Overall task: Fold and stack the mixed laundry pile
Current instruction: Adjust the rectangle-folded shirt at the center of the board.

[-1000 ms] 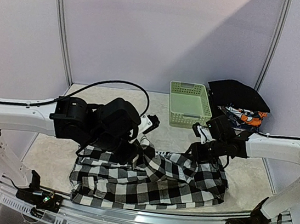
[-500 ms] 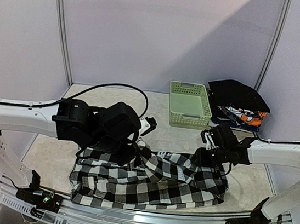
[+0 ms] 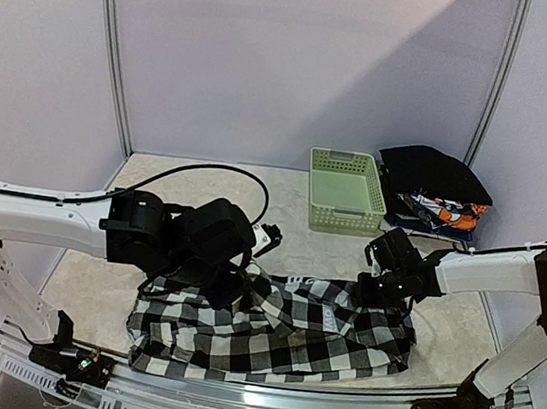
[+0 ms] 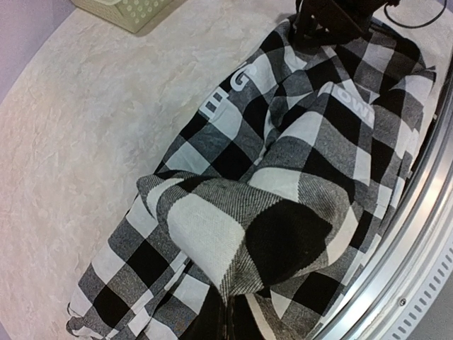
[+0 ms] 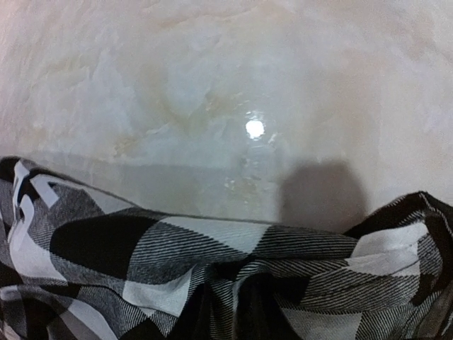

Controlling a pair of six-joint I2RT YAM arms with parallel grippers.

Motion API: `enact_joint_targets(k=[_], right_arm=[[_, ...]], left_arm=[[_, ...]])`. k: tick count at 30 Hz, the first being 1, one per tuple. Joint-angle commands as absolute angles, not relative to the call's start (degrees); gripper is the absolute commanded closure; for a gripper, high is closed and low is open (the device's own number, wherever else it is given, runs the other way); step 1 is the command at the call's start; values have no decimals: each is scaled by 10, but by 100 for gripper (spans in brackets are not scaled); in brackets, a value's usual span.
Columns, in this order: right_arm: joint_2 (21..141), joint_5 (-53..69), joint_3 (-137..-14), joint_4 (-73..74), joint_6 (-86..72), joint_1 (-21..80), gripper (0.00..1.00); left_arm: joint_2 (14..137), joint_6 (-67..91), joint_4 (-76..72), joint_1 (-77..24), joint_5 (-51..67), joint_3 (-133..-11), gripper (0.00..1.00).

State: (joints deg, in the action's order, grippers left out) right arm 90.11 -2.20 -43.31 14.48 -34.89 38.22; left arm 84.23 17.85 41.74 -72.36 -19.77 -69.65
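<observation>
The black-and-white checked shirt (image 3: 287,332) with white lettering lies crumpled along the table's front. My left gripper (image 3: 233,282) is shut on a bunched fold of its left part; in the left wrist view the fold (image 4: 248,234) rises out of the dark closed fingertips (image 4: 228,319). My right gripper (image 3: 371,288) is closing on the shirt's far right edge, low over the table; in the right wrist view the cloth (image 5: 212,248) covers the fingers (image 5: 244,308). A large black cloth (image 3: 434,172) lies on orange-blue-white printed pieces (image 3: 446,213) at the back right.
A pale green slotted basket (image 3: 346,190) stands at the back centre-right, next to the stacked garments. Bare table (image 3: 155,184) lies behind the shirt. A black cable (image 3: 208,168) arcs over the left arm. The metal front rail (image 3: 257,404) runs just below the shirt.
Both grippers have come down and slightly toward me with the shirt's far edge, which now lies lower and flatter on the table. The left has not let go.
</observation>
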Motion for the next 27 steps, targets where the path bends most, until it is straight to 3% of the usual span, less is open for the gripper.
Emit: enact_joint_targets(k=[1, 4, 16, 27], right_arm=[[902, -54, -445, 145, -358, 379, 85], [888, -67, -444, 149, -357, 379, 100], [780, -173, -412, 252, -346, 356, 100], [783, -97, -365, 245, -353, 355, 97]], left_arm=[[823, 176, 403, -729, -200, -684, 100], [820, 172, 401, -729, -203, -684, 100], [831, 160, 402, -725, -214, -709, 100], [866, 165, 462, -718, -206, -764, 100]])
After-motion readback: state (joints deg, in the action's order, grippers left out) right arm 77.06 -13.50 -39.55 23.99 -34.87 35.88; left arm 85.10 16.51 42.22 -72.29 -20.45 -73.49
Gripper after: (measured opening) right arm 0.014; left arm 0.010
